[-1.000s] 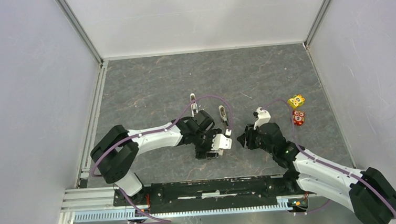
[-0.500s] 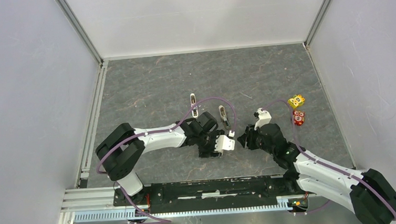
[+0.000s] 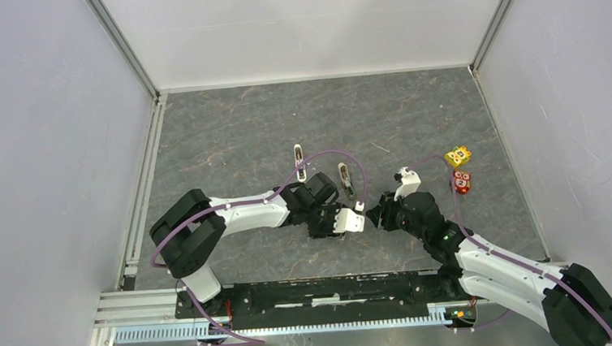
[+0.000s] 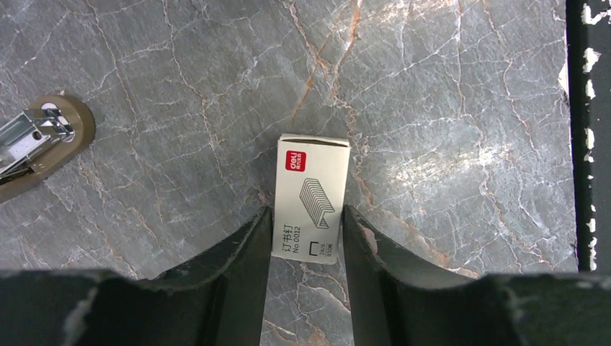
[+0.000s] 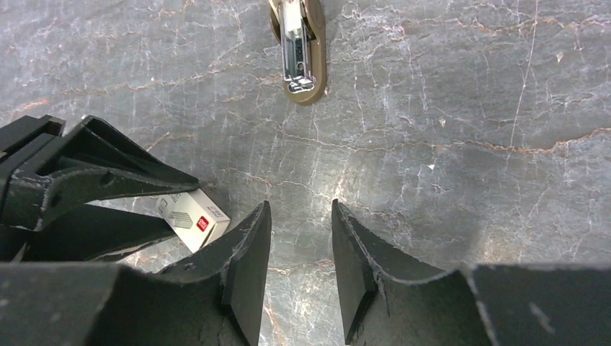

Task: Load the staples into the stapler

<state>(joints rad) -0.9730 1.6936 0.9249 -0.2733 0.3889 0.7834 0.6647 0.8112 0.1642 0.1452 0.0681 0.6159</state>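
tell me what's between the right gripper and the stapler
Only bare table lies between the right gripper and the stapler, as the right wrist view shows.

A yellow cube [image 3: 458,157] sits near a red cube [image 3: 461,182].

Matt cardboard staple box [image 4: 311,198] on veined stone-look tabletop [image 4: 447,108].

L arm [image 3: 249,213]: low over table, reaching right | my left hand [image 4: 308,216]: fingers pressed on both sides of the staple box [image 4: 312,180] | R arm [image 3: 496,267]: reaching left | my right hand [image 5: 301,210]: fingers narrowly apart
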